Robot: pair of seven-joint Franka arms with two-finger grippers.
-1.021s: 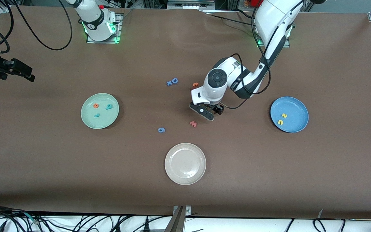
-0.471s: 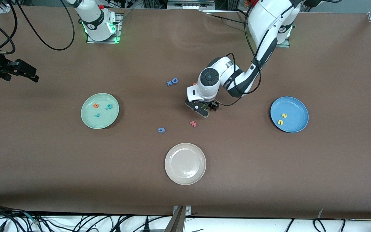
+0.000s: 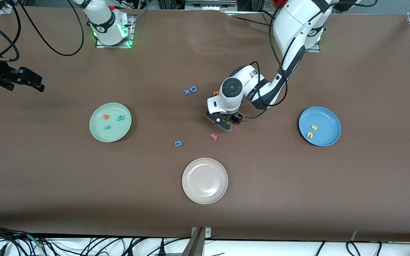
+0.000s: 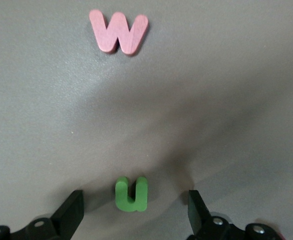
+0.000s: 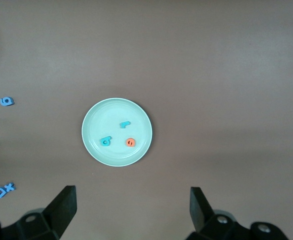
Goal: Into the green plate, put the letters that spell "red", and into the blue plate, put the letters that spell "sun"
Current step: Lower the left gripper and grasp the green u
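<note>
The olive-green "u" (image 4: 132,194) lies flat on the brown table between the fingers of my left gripper (image 4: 135,202), which is open and low around it with a gap on each side. In the front view the left gripper (image 3: 226,121) hides the "u". The blue plate (image 3: 327,119) holds the yellow "s" (image 3: 314,127) and yellow "n" (image 3: 309,135). The green plate (image 3: 114,135) holds the orange "e" (image 3: 106,116), teal "d" (image 3: 120,118) and teal "r" (image 3: 107,127). My right gripper (image 5: 131,200) waits open, high up toward the right arm's end, looking down on the green plate (image 5: 99,127).
A pink "w" (image 3: 213,136) lies just nearer the camera than the left gripper. A blue 6-shaped piece (image 3: 178,143), a blue "D" with a small "x" (image 3: 190,89) and an orange-red letter (image 3: 215,93) lie around the middle. A cream-white plate (image 3: 204,193) sits nearest the camera.
The left arm has shifted a little toward the right arm's end and come down around the "u". The right arm has barely drifted.
</note>
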